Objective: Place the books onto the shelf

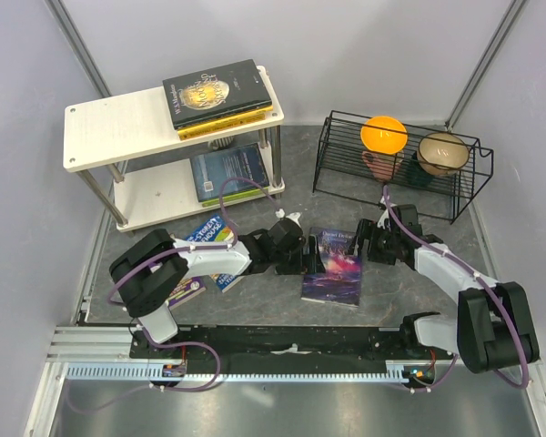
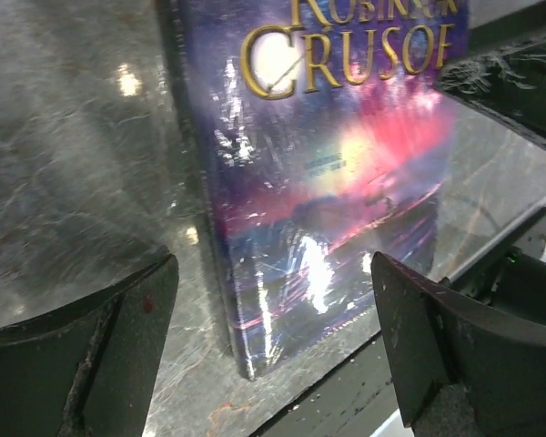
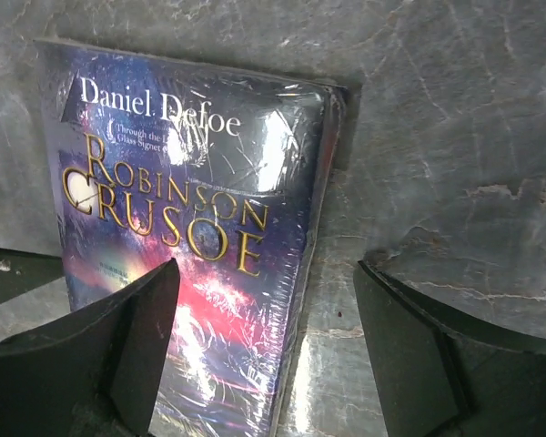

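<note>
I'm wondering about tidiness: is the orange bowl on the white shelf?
No, the orange bowl sits in the black wire rack.

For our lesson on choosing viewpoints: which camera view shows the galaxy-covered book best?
Right wrist view: on the galaxy-covered book, author and full title read clearly. The top view shows its whole outline but tiny lettering; the left wrist view crops the title.

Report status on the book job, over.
Left end effector and right end effector open, either side of the galaxy book, flat on table. Shelf partly loaded. No obstruction seen.
</note>
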Motion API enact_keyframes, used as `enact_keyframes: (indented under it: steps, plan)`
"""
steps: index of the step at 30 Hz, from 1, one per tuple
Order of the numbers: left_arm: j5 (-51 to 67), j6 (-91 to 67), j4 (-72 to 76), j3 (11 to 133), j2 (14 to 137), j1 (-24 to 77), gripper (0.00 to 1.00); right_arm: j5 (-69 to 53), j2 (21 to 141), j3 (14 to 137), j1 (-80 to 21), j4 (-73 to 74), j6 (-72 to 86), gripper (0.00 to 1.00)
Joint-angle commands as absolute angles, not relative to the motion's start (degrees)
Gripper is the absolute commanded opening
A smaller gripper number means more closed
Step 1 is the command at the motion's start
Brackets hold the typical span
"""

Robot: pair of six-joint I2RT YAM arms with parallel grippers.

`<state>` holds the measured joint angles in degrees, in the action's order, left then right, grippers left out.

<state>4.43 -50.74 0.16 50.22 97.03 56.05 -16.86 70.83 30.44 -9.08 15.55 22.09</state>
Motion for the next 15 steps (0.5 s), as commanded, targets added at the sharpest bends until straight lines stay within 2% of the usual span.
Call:
enact_keyframes:
  steps: [1,6,9,15]
  plan:
    - [0.2,-52.1,-2.4,51.9,98.3,56.3,0.94,-19.6,69.8,27.6,-8.6,13.4,27.3,0.84]
    - [6.0,-53.2,5.1,51.7,103.9,56.0,0.96,-22.8,74.1,27.2,-8.8,12.2,29.0,0.81]
    - [13.9,-56.1,15.4,49.7,107.1,56.1,0.96,-26.3,77.1,27.2,-8.8,11.8,29.6,0.74]
    - [17.8,-58.5,40.8,41.3,101.9,56.2,0.96,-32.9,75.9,25.7,-10.3,8.7,31.6,0.68]
